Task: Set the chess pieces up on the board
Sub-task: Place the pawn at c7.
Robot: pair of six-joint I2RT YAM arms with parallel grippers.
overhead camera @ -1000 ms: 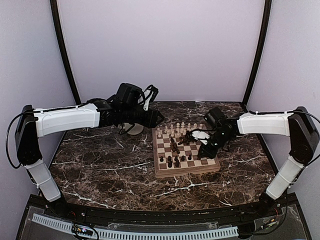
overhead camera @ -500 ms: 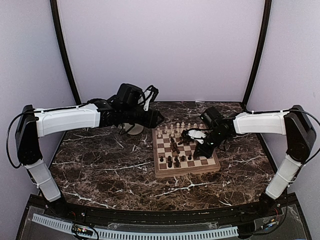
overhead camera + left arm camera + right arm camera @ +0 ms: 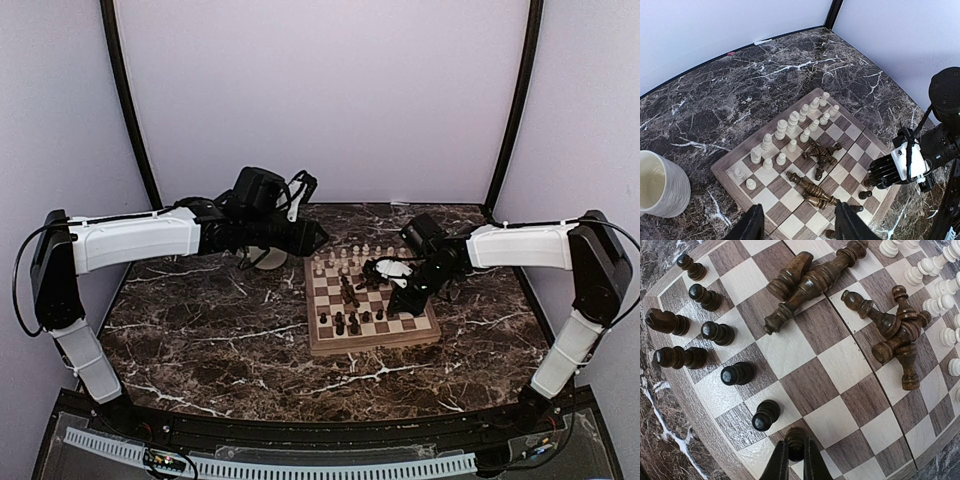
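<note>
The right gripper point(image 3: 795, 452) pinches a dark pawn point(image 3: 795, 436), its axis in line with the jaws, over a square one row in from the board point(image 3: 837, 420)'s edge, next after the pawn row point(image 3: 737, 374). The left gripper point(image 3: 800, 222), spread and empty, hangs off the board's far-left corner, the farther of the two.

White arm shells point(image 3: 135, 240), black joints point(image 3: 52, 280), thin black cables point(image 3: 17, 290); right hand point(image 3: 877, 177) black, white block point(image 3: 907, 162) beside

Our right tool point(image 3: 794, 462) pinches a dark pawn point(image 3: 795, 437) at a square one row in from the rim of the board point(image 3: 840, 390). More pawns point(image 3: 737, 374) stand in a row beside it. Fallen dark pieces point(image 3: 805, 280) lie in two heaps mid-board, and white pieces point(image 3: 935, 270) stand at the top right.
</note>
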